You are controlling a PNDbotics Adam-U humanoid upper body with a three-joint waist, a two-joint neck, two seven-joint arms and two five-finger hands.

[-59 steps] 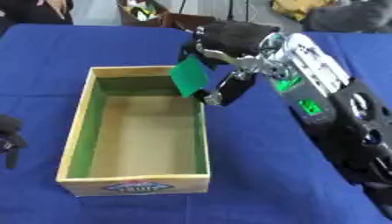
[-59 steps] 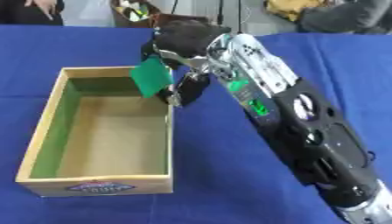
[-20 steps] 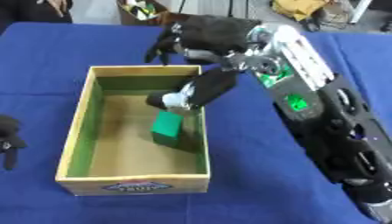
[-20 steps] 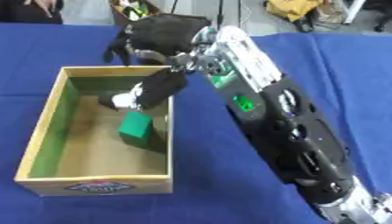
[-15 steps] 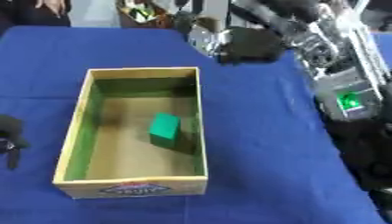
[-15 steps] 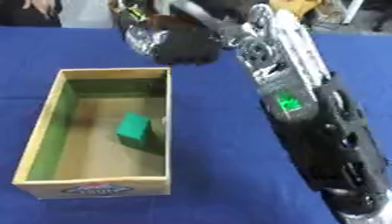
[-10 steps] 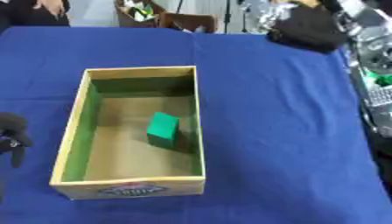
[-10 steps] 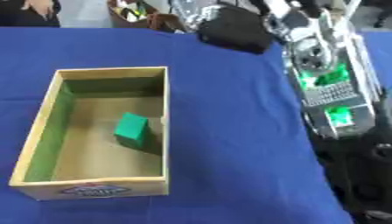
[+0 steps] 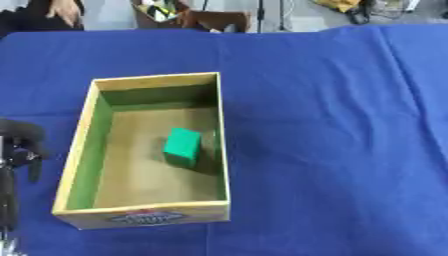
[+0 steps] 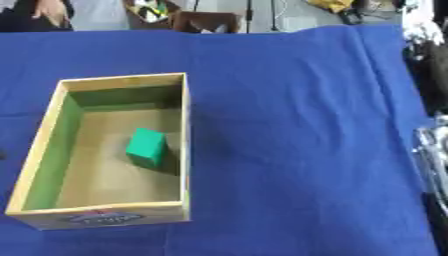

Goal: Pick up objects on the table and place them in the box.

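1. Since a second ago, our right arm (image 10: 433,150) has pulled away from the wooden box (image 9: 222,150) to the right edge. Its hand is partly in sight.
2. We see the green block (image 9: 182,146) on the box floor, near the right wall.
3. Our left hand (image 9: 19,150) rests at the left edge; we cannot tell how its fingers are.
4. We think this drop is done. Next we need another thing to pick, but the blue cloth (image 9: 332,125) shows none.
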